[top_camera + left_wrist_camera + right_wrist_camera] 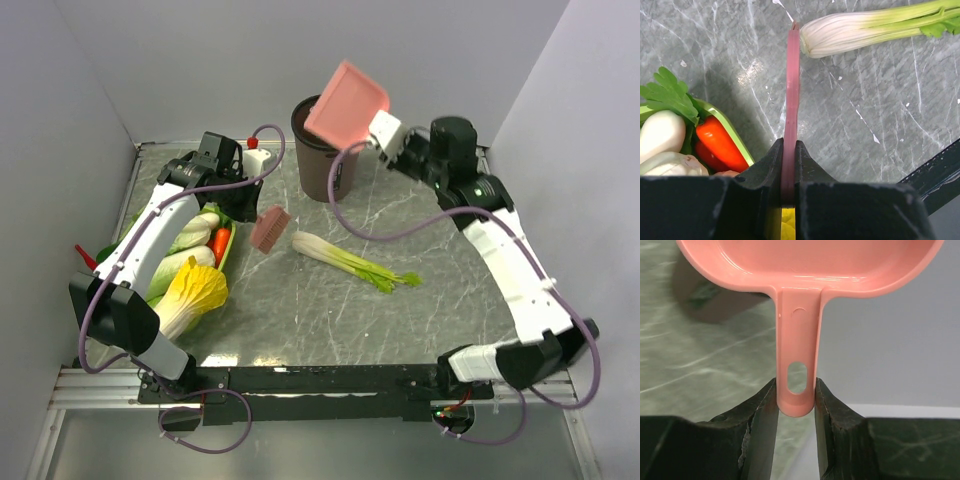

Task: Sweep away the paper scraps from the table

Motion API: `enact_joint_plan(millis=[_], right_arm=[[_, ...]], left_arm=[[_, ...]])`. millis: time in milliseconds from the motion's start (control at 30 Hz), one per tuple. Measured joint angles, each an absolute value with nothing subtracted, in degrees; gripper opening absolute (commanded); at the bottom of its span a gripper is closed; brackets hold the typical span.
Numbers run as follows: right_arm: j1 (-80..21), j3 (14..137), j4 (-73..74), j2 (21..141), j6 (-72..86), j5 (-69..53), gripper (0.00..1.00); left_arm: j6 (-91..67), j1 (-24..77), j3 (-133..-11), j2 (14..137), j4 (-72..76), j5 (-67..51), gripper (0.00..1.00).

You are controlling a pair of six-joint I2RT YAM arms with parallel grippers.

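The right gripper point(795, 390) is pinching the dustpan point(346, 100) tilted over the bin point(312, 160), the left gripper point(789, 147) is pinching the brush point(271, 230) in front of the bin, and any paper scraps, none showing, may be overshooting the bin onto the table point(330, 310).

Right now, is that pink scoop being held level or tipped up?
Tipped: the right gripper clamps the pink dustpan by its handle, its tray slanting steeply over the dark bin.

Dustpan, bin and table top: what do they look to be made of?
Dustpan: moulded plastic, glossy pink; bright streaks along its tray, a hang hole in the handle. Bin: dark brown, dull finish, likely plastic, not certain. Table: grey-green marbled top with pale veins, slight sheen; stone or printed laminate, cannot tell.
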State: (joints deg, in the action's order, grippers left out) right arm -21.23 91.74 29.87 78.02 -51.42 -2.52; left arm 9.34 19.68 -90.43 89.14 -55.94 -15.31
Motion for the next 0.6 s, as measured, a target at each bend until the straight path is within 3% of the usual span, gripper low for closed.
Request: enact_joint_plan(millis=[300,600], right_arm=[[-22.2,71.5,46.7,62.8,-48.8,-19.6,0.02],[-25.5,55.0,57.8,62.3,-54.8,-23.1,0.03]], left_arm=[[9.6,19.7,-89.8,89.1,-56.9,-15.1,0.01],[11.4,19.7,-88.8,89.5,-59.5,-15.0,0.01]])
